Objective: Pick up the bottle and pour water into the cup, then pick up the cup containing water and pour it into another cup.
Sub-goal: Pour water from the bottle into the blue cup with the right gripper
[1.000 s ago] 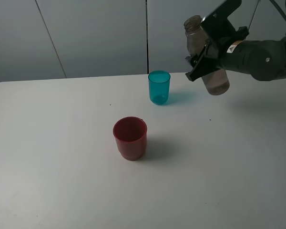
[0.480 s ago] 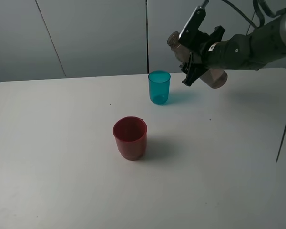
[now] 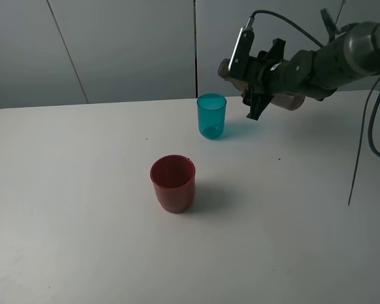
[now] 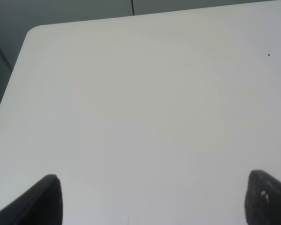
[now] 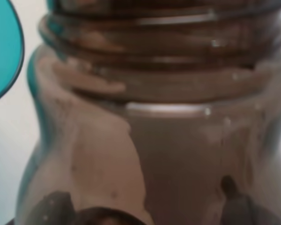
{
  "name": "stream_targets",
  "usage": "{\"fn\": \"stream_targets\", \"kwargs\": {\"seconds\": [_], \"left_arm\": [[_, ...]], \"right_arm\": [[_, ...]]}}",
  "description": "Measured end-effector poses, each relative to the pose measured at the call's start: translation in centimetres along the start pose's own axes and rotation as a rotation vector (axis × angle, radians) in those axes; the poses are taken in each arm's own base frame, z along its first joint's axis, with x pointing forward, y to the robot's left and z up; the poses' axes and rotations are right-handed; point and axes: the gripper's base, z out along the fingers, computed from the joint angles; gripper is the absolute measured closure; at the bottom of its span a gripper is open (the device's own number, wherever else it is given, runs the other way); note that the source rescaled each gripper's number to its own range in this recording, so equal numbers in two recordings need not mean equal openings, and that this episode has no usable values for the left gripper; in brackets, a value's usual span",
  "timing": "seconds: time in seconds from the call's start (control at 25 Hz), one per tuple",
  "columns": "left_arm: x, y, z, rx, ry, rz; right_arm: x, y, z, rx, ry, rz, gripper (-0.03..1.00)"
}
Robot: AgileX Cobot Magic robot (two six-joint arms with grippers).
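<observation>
Your right fingers point(image 3: 253, 107) are clamped around the body of the bottle point(image 3: 290, 101), holding it in the air above the back of the surface point(image 3: 82, 221). The bottle is tipped far over, close to lying flat, with its capless neck pointing toward the teal cup point(image 3: 211, 116). In the high view the mouth sits above the cup's rim and a little to its right, clear of it.

In the right wrist view the bottle point(image 5: 154, 140) fills almost the whole picture, its threaded neck and rounded shoulder blurred by closeness. A dark finger tip point(image 5: 54, 208) presses against its side, and a slice of the teal cup point(image 5: 2, 51) shows at the edge.

The teal cup stands upright near the back of the surface. The red cup point(image 3: 173, 182) stands upright nearer the front and slightly to the left, well apart from it.

Your left fingers point(image 4: 47, 201) are spread wide with nothing between them, over bare surface point(image 4: 131, 93).
</observation>
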Motion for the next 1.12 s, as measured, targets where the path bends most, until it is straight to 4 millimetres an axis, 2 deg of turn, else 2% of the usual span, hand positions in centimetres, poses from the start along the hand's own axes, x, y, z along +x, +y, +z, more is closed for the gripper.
{"fn": "stream_targets", "kwargs": {"seconds": [0.32, 0.72, 1.12], "left_arm": [[0.0, 0.0, 0.0, 0.0, 0.0, 0.0], [0.0, 0.0, 0.0, 0.0, 0.0, 0.0], [0.0, 0.0, 0.0, 0.0, 0.0, 0.0]], "right_arm": [[-0.33, 0.79, 0.64, 0.02, 0.012, -0.168, 0.96], [-0.35, 0.13, 0.6, 0.092, 0.024, -0.316, 0.96], [0.06, -0.04, 1.14, 0.193, 0.058, -0.381, 0.96]]}}
